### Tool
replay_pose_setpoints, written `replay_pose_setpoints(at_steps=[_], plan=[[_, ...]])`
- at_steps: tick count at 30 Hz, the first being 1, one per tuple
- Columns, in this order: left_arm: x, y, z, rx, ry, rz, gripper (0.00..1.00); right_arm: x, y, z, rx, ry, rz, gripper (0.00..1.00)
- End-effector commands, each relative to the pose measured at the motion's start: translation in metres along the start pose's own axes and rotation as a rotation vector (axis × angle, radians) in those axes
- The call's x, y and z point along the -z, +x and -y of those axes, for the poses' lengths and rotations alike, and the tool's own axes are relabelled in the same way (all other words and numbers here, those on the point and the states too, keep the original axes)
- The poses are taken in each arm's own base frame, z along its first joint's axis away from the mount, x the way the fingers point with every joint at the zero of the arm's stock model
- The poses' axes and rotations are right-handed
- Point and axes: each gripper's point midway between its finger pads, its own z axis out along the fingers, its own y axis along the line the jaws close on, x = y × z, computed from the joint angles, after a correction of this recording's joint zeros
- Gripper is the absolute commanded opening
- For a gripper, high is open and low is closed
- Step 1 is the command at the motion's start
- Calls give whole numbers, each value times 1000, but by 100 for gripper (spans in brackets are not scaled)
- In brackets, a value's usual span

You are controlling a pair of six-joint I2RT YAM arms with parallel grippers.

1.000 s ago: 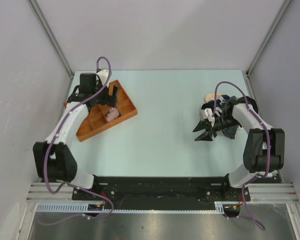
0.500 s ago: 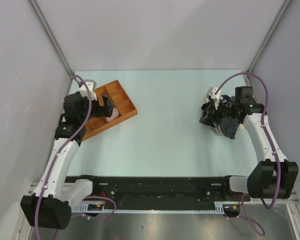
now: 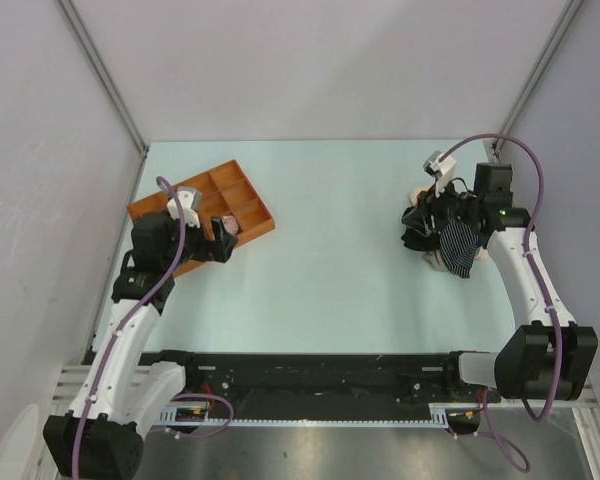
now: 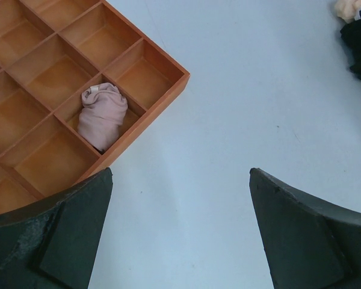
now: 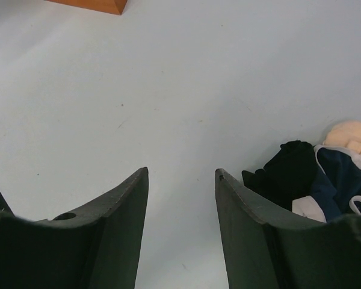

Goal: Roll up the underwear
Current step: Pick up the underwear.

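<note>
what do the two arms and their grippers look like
Both the left arm and the right arm have white links joined by bulky black joints. A purple cable loops loosely along each one. The left gripper and the right gripper each end in two broad, matte charcoal fingers that narrow towards their tips.

Soft matt cloth underwear (image 4: 102, 115); smooth matt orange tray (image 4: 138, 78); matt table (image 4: 259, 90).
</note>
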Motion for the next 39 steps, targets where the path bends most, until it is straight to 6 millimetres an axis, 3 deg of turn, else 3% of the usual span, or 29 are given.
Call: replay_pose_setpoints(at_steps=[1,9,14,21,25,31,32,34,36,39], plan=[[3,-5,9,0,52,25,100,7,-16,6,4,45,33,53],[17,-16,16,-28,65,110,100,24,-26,17,-47,109,95,56],[18,-12,17,-29,73,111,100,35,-30,22,-58,142,125,57],[15,-9,21,-34,98,108,100,40,-20,33,-68,178,111,59],[13,-10,22,-34,110,112,100,39,5,57,-53,267,11,59],[11,-9,18,-25,93,96,100,49,70,136,-102,567,-224,56],[11,-10,19,-23,96,96,100,57,78,151,-115,643,-270,54],[12,-11,20,-21,98,98,100,53,102,167,-154,667,-348,52],[13,-10,22,-22,114,97,100,58,110,181,-178,708,-385,49],[14,-10,23,-21,118,96,100,54,121,185,-216,702,-404,47]])
